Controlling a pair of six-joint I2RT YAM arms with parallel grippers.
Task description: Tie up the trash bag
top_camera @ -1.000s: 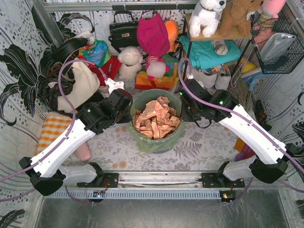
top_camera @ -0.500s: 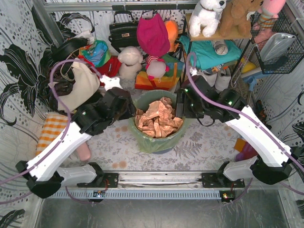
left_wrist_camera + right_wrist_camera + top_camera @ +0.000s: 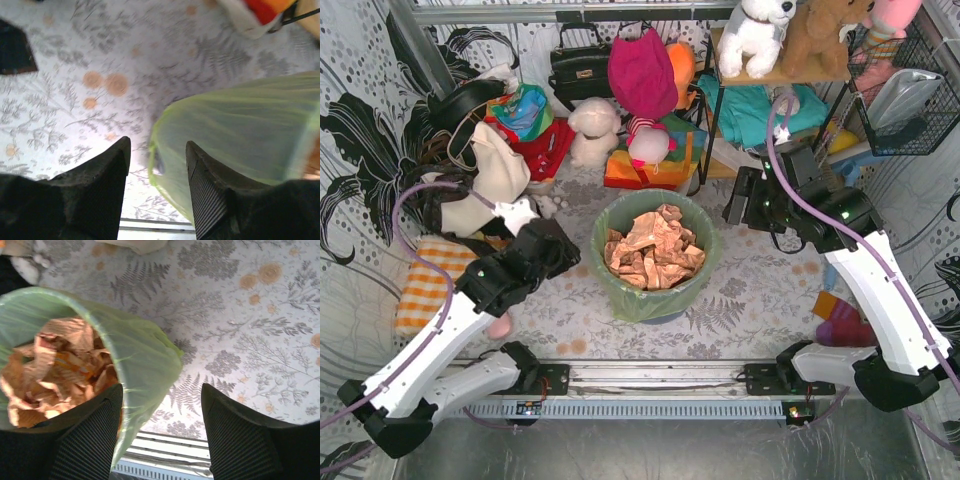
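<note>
The trash bag [image 3: 704,243] sits in the middle of the counter [image 3: 750,300]; thin, translucent, pale green film, stretched smooth round a circular mouth and slack and wrinkly lower down; crumpled brown paper [image 3: 650,250] is heaped inside, all creases and sharp folds, filling it to the rim. The counter wears a pale cloth printed with grey ferns and orange flowers.

Over to the left tool [image 3: 558,250]; it stands at 9 o'clock of the bag, near it but clear of the plastic; in the wrist view the left tool [image 3: 157,150] has its jaws apart with nothing between them, black ribbed fingers [image 3: 107,170] framing the bag [image 3: 240,135], whose glossy green side bulges in from 3 o'clock.

The right tool [image 3: 740,205] hangs at 2 o'clock of the bag, just off the rim; from its own camera the right tool [image 3: 162,395] gapes wide and empty; the bag [image 3: 140,355] lies toward 10 o'clock, the paper [image 3: 50,365] glowing orange-brown through the opening.
</note>
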